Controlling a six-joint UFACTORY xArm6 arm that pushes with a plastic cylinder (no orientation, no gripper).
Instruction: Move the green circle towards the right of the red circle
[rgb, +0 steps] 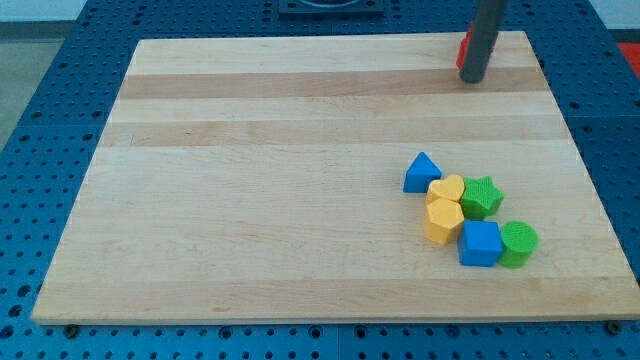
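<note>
The green circle (519, 243) lies near the view's lower right, touching the right side of a blue cube (480, 243). A red block (464, 50) sits at the view's top right, mostly hidden behind the rod, so its shape cannot be made out. My tip (472, 78) rests on the board just below the red block, far above the green circle.
A cluster sits left of and above the green circle: a blue triangle (421, 172), a yellow heart (447, 189), a green star (482, 196) and a yellow hexagon (443, 220). The wooden board (250, 180) lies on a blue perforated table, its right edge close to the green circle.
</note>
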